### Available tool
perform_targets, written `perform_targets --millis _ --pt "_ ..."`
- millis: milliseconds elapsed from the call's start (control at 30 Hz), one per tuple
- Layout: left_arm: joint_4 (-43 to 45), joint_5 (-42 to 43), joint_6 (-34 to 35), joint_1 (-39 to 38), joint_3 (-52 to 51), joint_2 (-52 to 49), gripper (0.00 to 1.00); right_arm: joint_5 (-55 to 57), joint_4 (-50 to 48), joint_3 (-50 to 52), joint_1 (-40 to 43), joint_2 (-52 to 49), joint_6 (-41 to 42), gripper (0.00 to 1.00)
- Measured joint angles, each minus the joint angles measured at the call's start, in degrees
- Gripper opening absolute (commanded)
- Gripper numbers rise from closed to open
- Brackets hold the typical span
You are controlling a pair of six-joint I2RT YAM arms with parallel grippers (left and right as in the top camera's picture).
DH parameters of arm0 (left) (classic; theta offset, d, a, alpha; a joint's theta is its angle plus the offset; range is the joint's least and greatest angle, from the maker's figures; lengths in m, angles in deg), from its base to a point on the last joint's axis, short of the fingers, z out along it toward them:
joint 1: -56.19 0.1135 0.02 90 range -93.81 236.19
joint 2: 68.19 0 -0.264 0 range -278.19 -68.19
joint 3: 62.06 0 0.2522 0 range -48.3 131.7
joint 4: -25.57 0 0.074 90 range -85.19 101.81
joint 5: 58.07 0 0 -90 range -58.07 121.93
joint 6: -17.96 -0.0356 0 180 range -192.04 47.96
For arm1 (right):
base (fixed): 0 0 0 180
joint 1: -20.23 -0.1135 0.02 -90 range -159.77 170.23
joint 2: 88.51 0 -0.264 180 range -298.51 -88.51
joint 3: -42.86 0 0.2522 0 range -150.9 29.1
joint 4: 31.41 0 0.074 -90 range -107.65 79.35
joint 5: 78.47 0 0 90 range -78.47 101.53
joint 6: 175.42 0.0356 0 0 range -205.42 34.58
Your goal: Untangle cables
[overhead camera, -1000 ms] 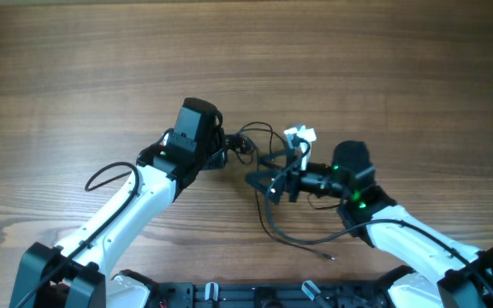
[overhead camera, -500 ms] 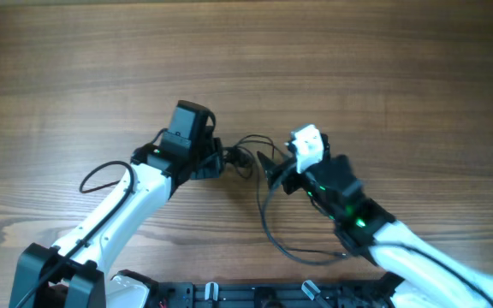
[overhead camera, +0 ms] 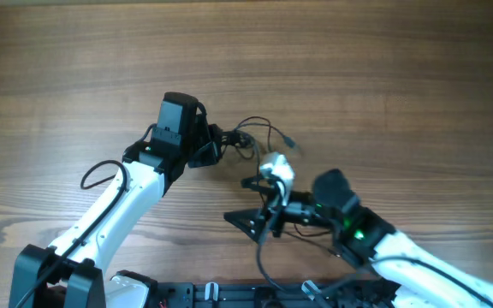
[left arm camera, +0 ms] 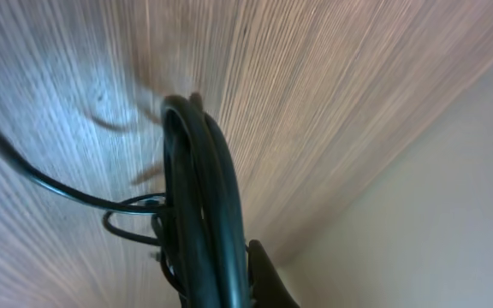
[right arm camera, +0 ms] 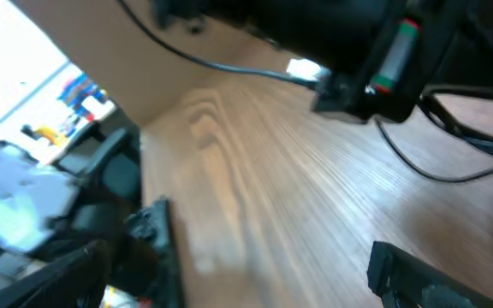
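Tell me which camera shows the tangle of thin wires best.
The overhead view: it shows the whole tangle of wires, held up off the table in the left claw. The left wrist view catches only a few blurred loops close up; the right wrist view shows just dark strands I cannot identify.

Overhead: fixed high above the table (overhead camera: 383, 68), facing straight down. The left arm (overhead camera: 118, 205) and right arm (overhead camera: 400, 252) enter from the near edge.
Left wrist: very close to the wood, with the cables (left arm camera: 199, 197) filling the foreground.
Right wrist: low, tilted and blurred, looking across the tabletop.
All three views share the wood surface. Overhead and left wrist also share the cables.
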Motion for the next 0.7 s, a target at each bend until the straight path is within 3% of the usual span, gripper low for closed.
perform_targets --millis 133,233,500,700 --pt "0.3 4.0 0.0 -0.2 0.0 0.0 0.04 6.0 -8.3 0.0 -0.1 -10.7 -2.4 0.99" --pt "0.4 5.2 0.0 -0.7 0.0 0.0 0.04 15.5 -8.7 0.0 -0.1 -14.4 -5.6 1.0" --pt "0.4 6.6 0.0 -2.4 0.0 0.0 0.04 32.5 -8.3 0.0 -0.1 -14.8 -20.5 0.98" --pt "4.6 6.5 0.0 -5.3 0.0 0.0 0.04 39.7 -6.6 0.0 -0.1 -14.8 -23.2 0.8"
